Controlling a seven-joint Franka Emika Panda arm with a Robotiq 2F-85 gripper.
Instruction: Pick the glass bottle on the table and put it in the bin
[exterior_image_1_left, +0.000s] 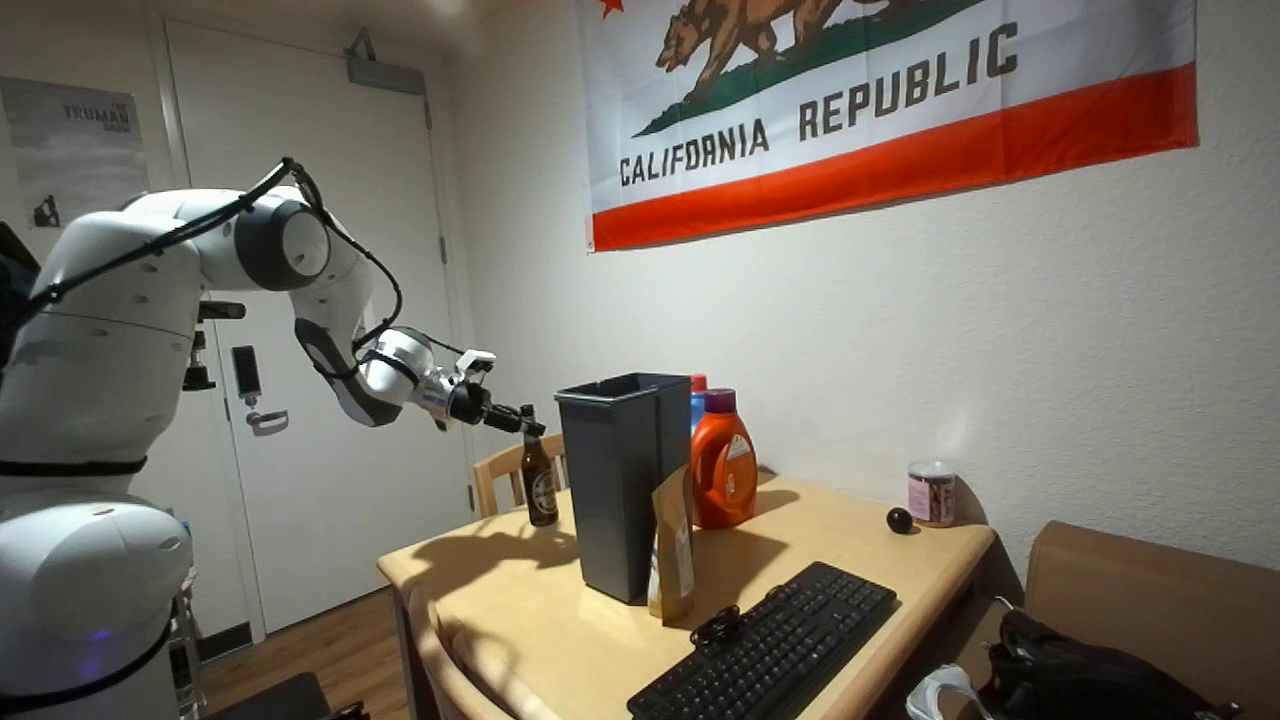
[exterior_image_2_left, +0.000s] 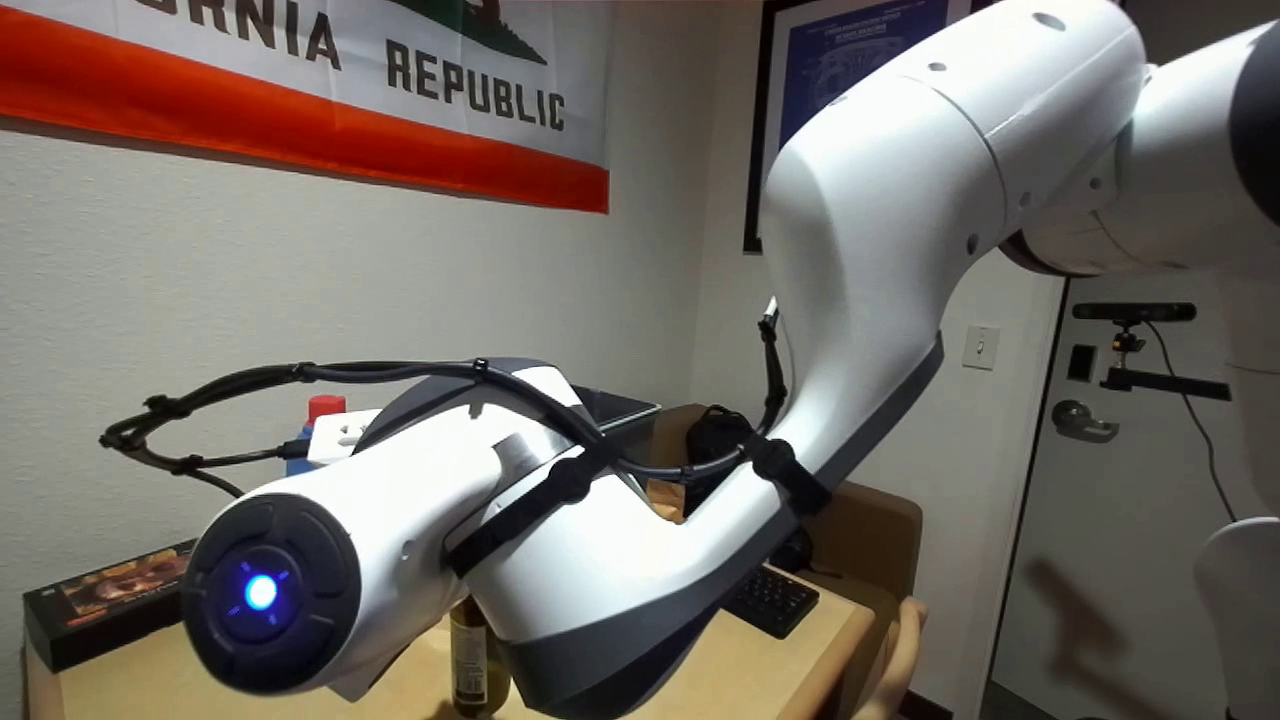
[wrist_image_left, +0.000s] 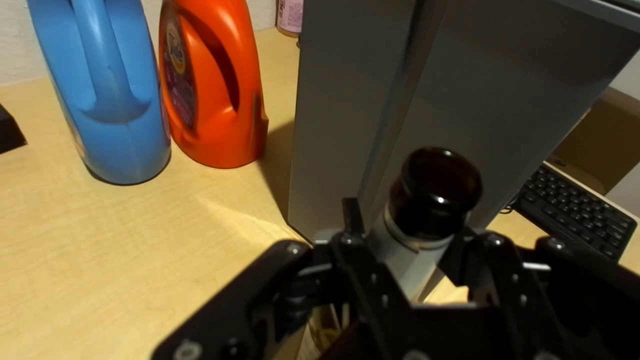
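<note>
The gripper (wrist_image_left: 407, 242) clasps the bottle (wrist_image_left: 425, 217) by the neck; the bottle, in an exterior view, is upright, though whether it rests on the table (exterior_image_1_left: 840, 530) or hangs just above it is hard to tell; beyond is the bin (wrist_image_left: 345, 120); then a blue jug (wrist_image_left: 120, 135) and an orange jug (wrist_image_left: 215, 137).

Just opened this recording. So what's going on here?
A robot arm has its hand at the neck of a brown glass bottle, with the jaws on either side; they have clamped on it. The bottle is upright beside the tall dark bin, so it has not been put in yet; whether it rests on the table or hangs just above it is hard to tell. An orange jug and a keyboard share the tabletop.
</note>
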